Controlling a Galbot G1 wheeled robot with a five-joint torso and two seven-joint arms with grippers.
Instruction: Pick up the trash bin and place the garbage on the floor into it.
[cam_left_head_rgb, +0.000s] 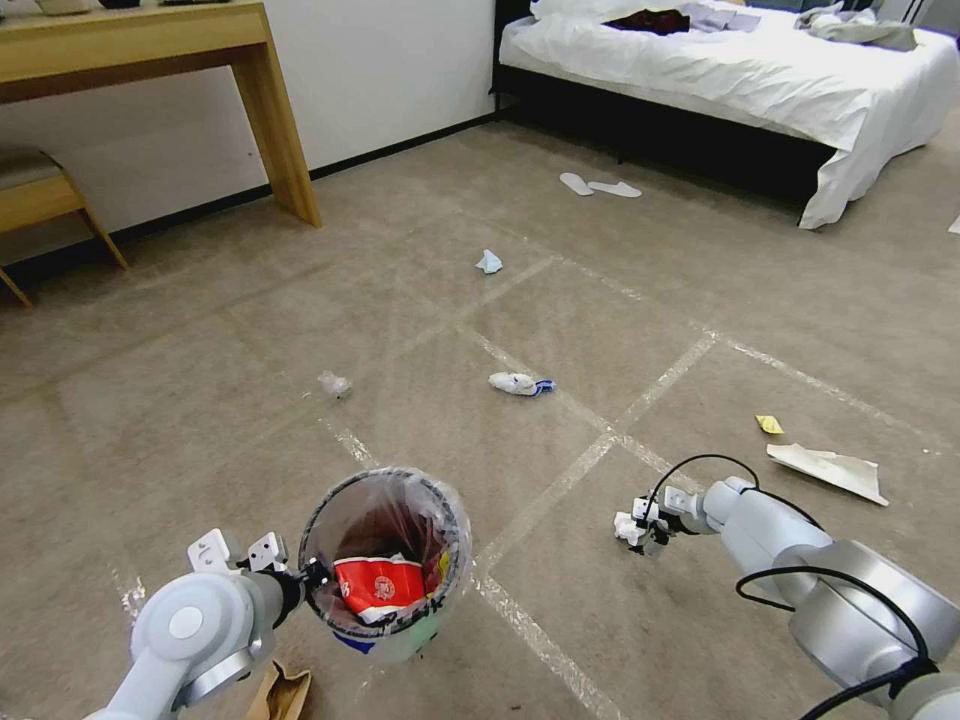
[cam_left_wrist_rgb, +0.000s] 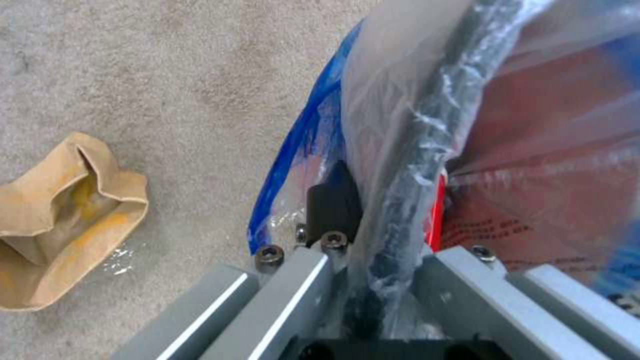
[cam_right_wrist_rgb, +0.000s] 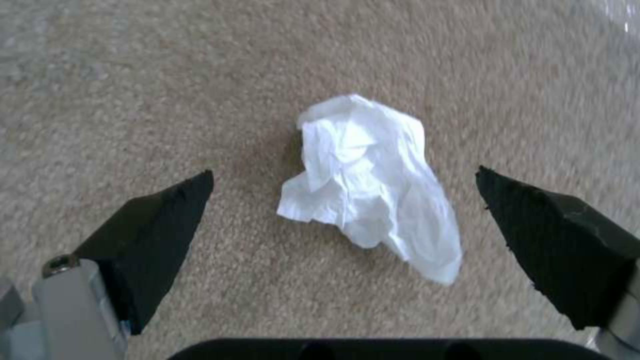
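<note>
Left gripper (cam_left_head_rgb: 312, 574), at the end of a bent grey arm reaching in from the near left, clamped tight on the black rim of the small round trash bin with dark reddish inside and crinkly clear plastic liner (cam_left_head_rgb: 385, 560), held upright above the beige-brown short-pile carpet floor crossed by shiny tape lines (cam_left_head_rgb: 300, 330). Red-and-white wrapper (cam_left_head_rgb: 380, 585) lying inside the bin. Crumpled brown cardboard scrap (cam_left_wrist_rgb: 63, 220) on the carpet just beside and below that arm.

Right gripper (cam_right_wrist_rgb: 343, 220), on an arm stretched forward and low from the near right, wrist angled down, black wedge fingers (cam_right_wrist_rgb: 157, 235) spread wide apart on either side of a crumpled white tissue (cam_right_wrist_rgb: 370, 190), not touching it, tissue resting on the carpet between them.

Farther out: white-and-blue wad (cam_left_head_rgb: 518, 384), clear plastic scrap (cam_left_head_rgb: 335, 384), pale blue tissue (cam_left_head_rgb: 489, 262), yellow scrap (cam_left_head_rgb: 768, 424) near a flat sheet of cream paper (cam_left_head_rgb: 828, 468)
</note>
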